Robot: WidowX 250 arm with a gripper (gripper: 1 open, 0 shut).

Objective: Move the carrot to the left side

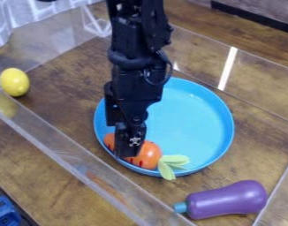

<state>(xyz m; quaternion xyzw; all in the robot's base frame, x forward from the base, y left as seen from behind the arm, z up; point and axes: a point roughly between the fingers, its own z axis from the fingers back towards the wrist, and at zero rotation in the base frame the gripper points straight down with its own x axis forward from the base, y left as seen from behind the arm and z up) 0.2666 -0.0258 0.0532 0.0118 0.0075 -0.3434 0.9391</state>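
Reaching tool (pixel 127 148): fingers parted, not clenched; they are down at the carrot (pixel 146 157), over its blunt end and middle. No grip shows (the dark fingers hide much of the body, so contact I cannot tell).
Carrot: in the blue plate (pixel 193 119), near the rim on the side of the clear wall (pixel 85 163), lying on its side.
Long axis: slanting from upper left in the view to lower right, leaves (pixel 172 165) at the lower right, by the rim.
Carrot from tool: below it, the leafy half reaching out to the right of the fingers. The next move probably calls for a finger on each long flank, then closing across the body.
Edges: rim and wall both run close to the carrot; a low sideways pull could catch the rim and tip the plate, so lifting first looks wiser.
Open room: toward the view's left, desk (pixel 66 97) shows between plate and yellow ball (pixel 14 81); on the right, the eggplant (pixel 227 200) lies outside the plate (well off that path).
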